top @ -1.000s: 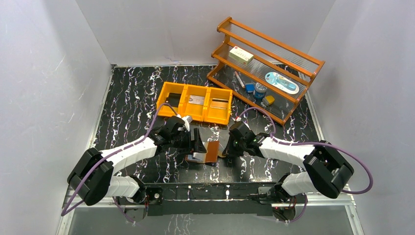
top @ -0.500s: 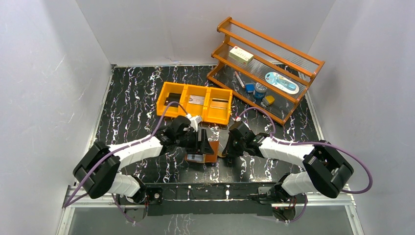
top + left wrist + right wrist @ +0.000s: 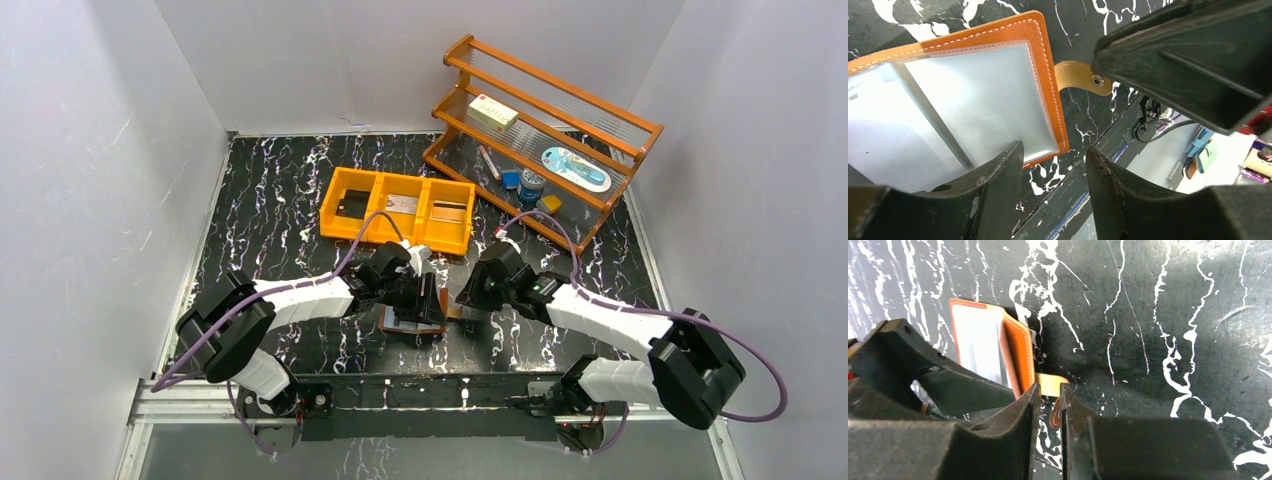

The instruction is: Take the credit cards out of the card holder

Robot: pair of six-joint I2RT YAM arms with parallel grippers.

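Left wrist view: left end effector (image 3: 1054,167) released, jaws apart with bare table (image 3: 1075,135) between them and nothing held; its inner finger sits at the near edge of the card holder (image 3: 1042,75). Card holder lies open on the table, its tab-side leaf tilted up, clear sleeve up, with a pale grey sheet under the plastic, probably one of the credit cards (image 3: 913,135); its outline is blurred. Snap tab (image 3: 1079,78) sticks out past the leather edge, just under the right arm's dark finger. Right end effector (image 3: 1048,390) narrowly parted, tab in line with the gap; it does not look pinched, and contact cannot be told. Judgement: step in hand is getting a grip on a sleeved card. To do it well, one side should pin the leather or the tab to the table while the other takes only the card's exposed edge and draws it along the sleeve opening, flat, so the holder neither lifts nor folds shut. Top view: both forearms lie low over the table, reaching inward from the bases, wrists facing across the holder. Orange bin (image 3: 327,218) behind them holds flat card shapes.
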